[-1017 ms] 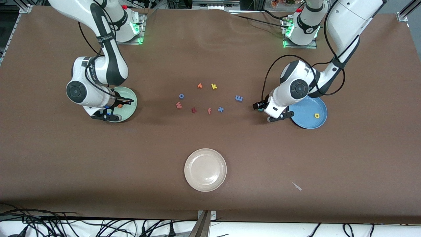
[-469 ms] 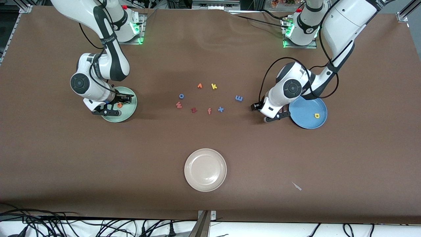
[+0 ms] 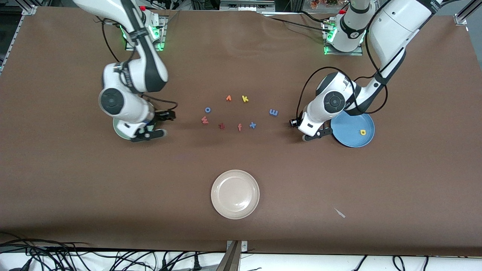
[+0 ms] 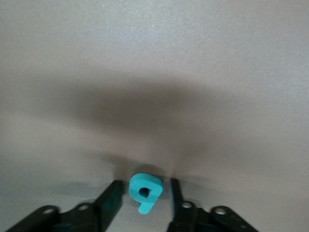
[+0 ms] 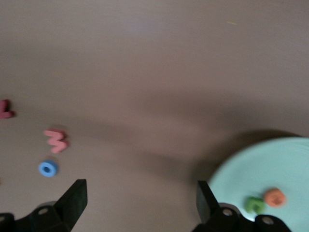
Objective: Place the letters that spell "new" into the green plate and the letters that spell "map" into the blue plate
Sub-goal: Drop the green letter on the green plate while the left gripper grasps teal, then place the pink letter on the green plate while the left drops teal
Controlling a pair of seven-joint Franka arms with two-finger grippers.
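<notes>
Brown bench (image 3: pixel 75 180): my left gripper (image 4: pixel 143 198), fingers narrowing around the teal p (image 4: pixel 145 192) beside the blue plate (image 3: pixel 357 137), could pinch it crooked. Right gripper (image 5: pixel 140 200) spread wide, salmon w (image 5: pixel 56 140) at ten o'clock.

Left gripper (image 3: pixel 293 122) low at the table beside the blue plate (image 3: pixel 356 134), on its right-arm side, fingers (image 4: pixel 112 198) closing either side of the teal p (image 4: pixel 145 189), small gaps showing. Right gripper (image 3: pixel 165 123) spread wide, empty, over the green plate's (image 5: pixel 270 164) edge toward mid-table.
</notes>
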